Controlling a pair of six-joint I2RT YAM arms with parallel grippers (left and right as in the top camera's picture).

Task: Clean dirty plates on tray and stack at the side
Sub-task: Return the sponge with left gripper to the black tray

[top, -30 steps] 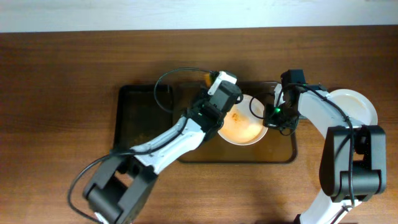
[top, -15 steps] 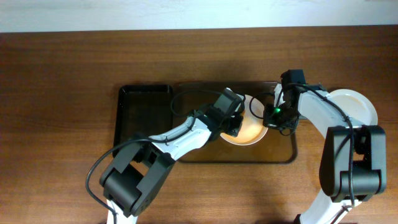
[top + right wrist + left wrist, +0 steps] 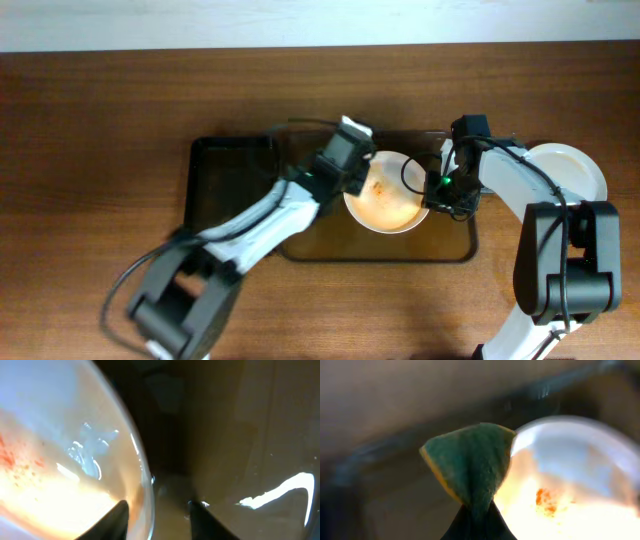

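A dirty white plate (image 3: 388, 203) with orange stains lies on the dark tray (image 3: 232, 200). It also shows in the left wrist view (image 3: 570, 480) and the right wrist view (image 3: 60, 450). My left gripper (image 3: 352, 162) (image 3: 477, 517) is shut on a green sponge with a yellow edge (image 3: 470, 465) and holds it over the plate's far-left rim. My right gripper (image 3: 437, 190) (image 3: 160, 507) straddles the plate's right rim, one finger inside and one outside, opening. A clean white plate (image 3: 575, 170) sits on the table at the right.
The tray's raised edge (image 3: 380, 258) runs around the plate. A black cable (image 3: 300, 125) loops over the tray's far side. Bare wooden table (image 3: 90, 200) lies to the left and in front.
My left gripper swept with the sponge down over the plate's left part, then back up to its far-left rim. The right arm has not moved.
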